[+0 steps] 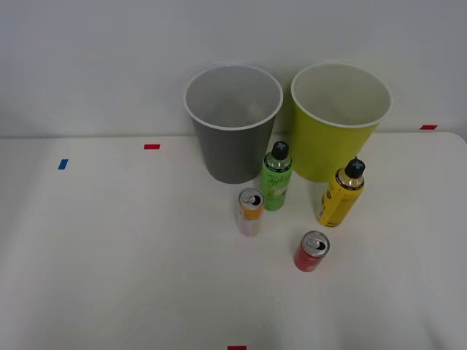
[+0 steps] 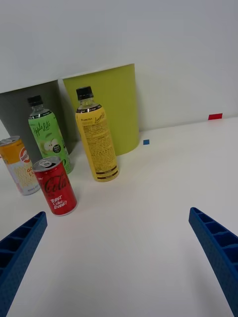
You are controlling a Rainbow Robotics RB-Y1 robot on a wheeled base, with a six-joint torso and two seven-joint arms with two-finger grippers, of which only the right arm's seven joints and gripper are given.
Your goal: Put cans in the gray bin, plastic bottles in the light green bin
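The gray bin [image 1: 232, 124] and the light green bin [image 1: 339, 120] stand upright side by side at the back of the table. In front of them stand a green bottle [image 1: 276, 177], a yellow bottle [image 1: 341, 194], a white-and-orange can [image 1: 249, 212] and a red can [image 1: 311, 251], all upright. In the right wrist view the red can [image 2: 55, 185], white-and-orange can [image 2: 20, 165], green bottle [image 2: 48, 133] and yellow bottle [image 2: 95, 135] stand before the light green bin [image 2: 111, 106] and gray bin [image 2: 20, 111]. My right gripper [image 2: 119, 257] is open, low over the table, with nothing between its fingers [image 2: 215, 247].
Small red tape marks [image 1: 152, 146] and a blue mark [image 1: 63, 164] lie on the white table [image 1: 109, 255]. A white wall rises just behind the bins. The table's right edge [image 1: 461, 146] lies well beyond the light green bin's side.
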